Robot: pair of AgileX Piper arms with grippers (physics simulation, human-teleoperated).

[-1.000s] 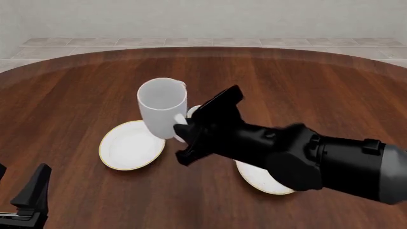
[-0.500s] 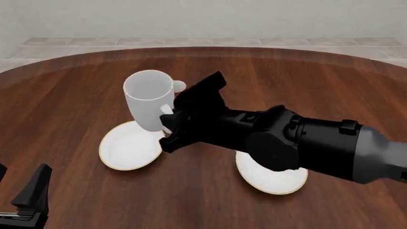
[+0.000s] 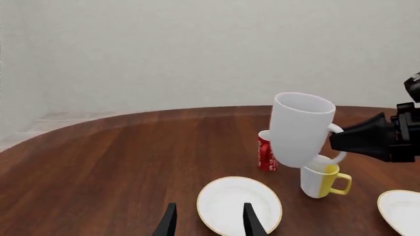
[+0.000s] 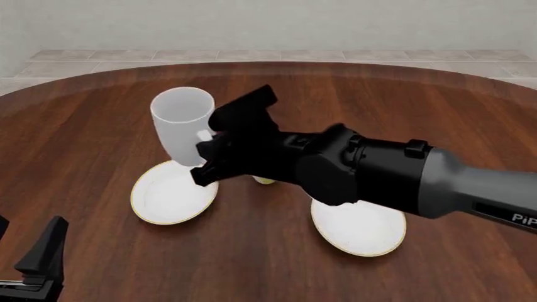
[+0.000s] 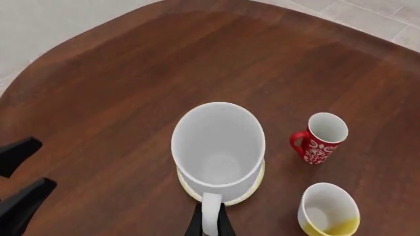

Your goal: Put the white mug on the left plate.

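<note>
Black and idle, the left hand [image 4: 38, 264] sits low at the near left edge of the desk [image 4: 419, 113], its two fingers [image 3: 169, 223] spread apart with nothing between them. Ahead of it and a little to its right lies the left plate [image 4: 160, 201], flat on the dark wood, white with a thin gold rim.

Above that plate hangs the white mug [image 4: 180, 123], lifted clear of the desk, mouth up and tilted slightly. In the right wrist view the mug [image 5: 218, 147] covers most of the plate [image 5: 257, 183], whose rim peeks out from under it.

Just right of the mug, the right hand [image 4: 210, 148] pinches its loop handle [image 5: 210, 214]; the fingers are pressed against the handle's two sides, and the black arm runs back toward the right across the desk.

Beyond that hand, seen from the left wrist, a red mug [image 3: 266, 152] with white pattern and a smaller mug with yellow handle [image 3: 325, 179] stand upright on the desk, close to each other. Under the right arm lies the second plate [image 4: 361, 236], partly covered by it.
</note>
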